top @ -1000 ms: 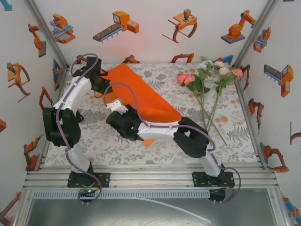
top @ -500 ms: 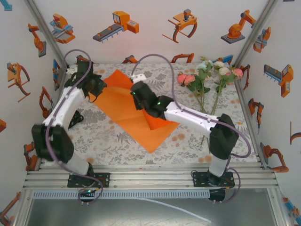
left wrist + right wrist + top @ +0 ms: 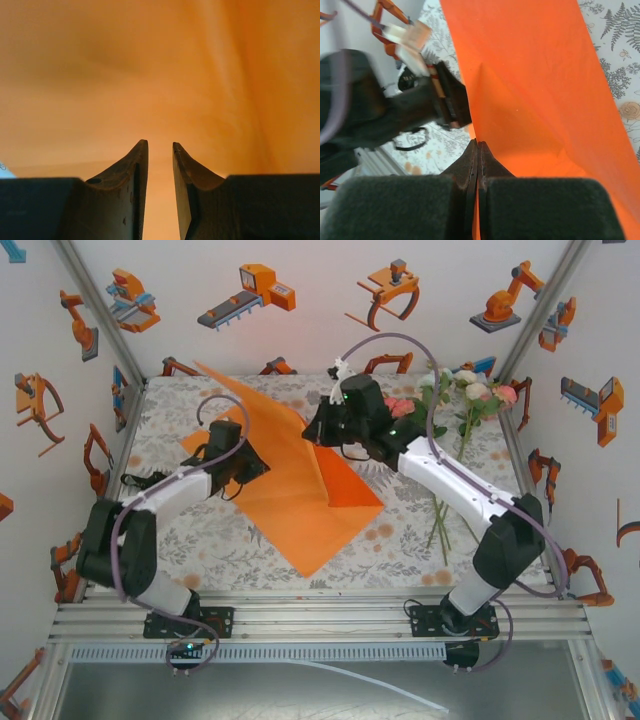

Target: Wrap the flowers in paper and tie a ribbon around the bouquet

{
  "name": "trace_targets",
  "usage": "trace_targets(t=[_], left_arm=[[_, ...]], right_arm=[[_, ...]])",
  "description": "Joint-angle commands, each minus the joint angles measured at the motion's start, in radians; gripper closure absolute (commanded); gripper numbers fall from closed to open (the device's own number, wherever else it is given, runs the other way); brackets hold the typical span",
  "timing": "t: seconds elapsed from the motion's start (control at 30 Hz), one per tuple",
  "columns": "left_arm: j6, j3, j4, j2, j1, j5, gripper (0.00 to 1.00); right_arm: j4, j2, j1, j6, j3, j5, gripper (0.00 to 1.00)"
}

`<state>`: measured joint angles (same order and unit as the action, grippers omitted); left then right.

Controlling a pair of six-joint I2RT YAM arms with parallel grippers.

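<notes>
Worktop [image 3: 230, 540]: right hand [image 3: 477, 142] clenched on paper [image 3: 310, 520], edge lifted at 12 o'clock; left hand [image 3: 160, 145] released at 9 o'clock; lay sheet flat slowly, avoid tearing.

1. The left arm [image 3: 170, 485] lies low, its elbow bent, and the left gripper [image 3: 160, 145] has its jaws slightly apart.
2. The right arm [image 3: 455, 490] stretches forward and leftward, and the right gripper [image 3: 477, 142] has its jaws pressed together, pinching the paper [image 3: 535, 75].

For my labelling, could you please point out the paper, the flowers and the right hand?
the paper [image 3: 305, 515], top external view, flat near part
the flowers [image 3: 478, 390], top external view, a bloom
right hand [image 3: 477, 146], right wrist view, between fingertips
</notes>
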<state>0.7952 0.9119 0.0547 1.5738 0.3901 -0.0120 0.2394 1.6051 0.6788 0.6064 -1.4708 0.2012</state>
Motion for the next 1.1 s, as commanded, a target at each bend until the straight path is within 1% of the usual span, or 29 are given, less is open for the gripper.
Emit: trace_targets(t=[0.0, 0.1, 0.17, 0.27, 0.4, 0.5, 0.57, 0.67, 0.77, 0.83, 0.93, 1.0, 1.03, 1.07], left_arm=[[-0.01, 0.071, 0.06, 0.061, -0.004, 0.027, 0.7], [0.019, 0.099, 0.178, 0.122, -0.018, 0.109, 0.7], [0.036, 0.091, 0.204, 0.15, -0.042, 0.103, 0.7], [0.057, 0.04, 0.169, 0.168, -0.076, 0.066, 0.72], [0.049, 0.05, 0.213, 0.199, -0.121, 0.091, 0.75], [0.043, 0.082, 0.237, 0.238, -0.176, 0.096, 0.76], [0.03, 0.114, 0.246, 0.261, -0.214, 0.117, 0.76], [-0.02, 0.209, 0.248, 0.308, -0.266, 0.162, 0.77], [-0.081, 0.361, 0.221, 0.373, -0.302, 0.098, 0.77], [-0.109, 0.473, 0.195, 0.429, -0.305, 0.079, 0.73], [-0.139, 0.635, 0.201, 0.504, -0.305, 0.012, 0.65], [-0.143, 0.696, 0.204, 0.508, -0.303, -0.05, 0.6], [-0.139, 0.695, 0.204, 0.491, -0.301, -0.064, 0.58], [-0.133, 0.676, 0.204, 0.459, -0.298, -0.08, 0.58]], right_arm=[[-0.036, -0.057, -0.045, 0.066, 0.044, 0.062, 1.0], [-0.046, -0.089, -0.086, 0.084, 0.094, 0.063, 1.0], [-0.06, -0.111, -0.119, 0.1, 0.129, 0.073, 1.0], [-0.072, -0.142, -0.165, 0.11, 0.182, 0.08, 1.0], [-0.062, -0.196, -0.225, 0.105, 0.265, 0.082, 1.0], [-0.037, -0.253, -0.275, 0.087, 0.332, 0.071, 1.0], [-0.017, -0.301, -0.307, 0.074, 0.386, 0.061, 1.0], [0.016, -0.373, -0.328, 0.062, 0.487, 0.05, 1.0], [0.026, -0.45, -0.323, 0.099, 0.629, 0.084, 1.0], [-0.026, -0.523, -0.294, 0.149, 0.776, 0.098, 1.0], [-0.053, -0.629, -0.214, 0.183, 0.928, 0.046, 1.0], [-0.059, -0.695, -0.182, 0.199, 0.99, 0.052, 0.7], [-0.025, -0.724, -0.181, 0.196, 0.993, 0.043, 0.59], [0.044, -0.758, -0.182, 0.176, 0.976, -0.002, 0.51]])
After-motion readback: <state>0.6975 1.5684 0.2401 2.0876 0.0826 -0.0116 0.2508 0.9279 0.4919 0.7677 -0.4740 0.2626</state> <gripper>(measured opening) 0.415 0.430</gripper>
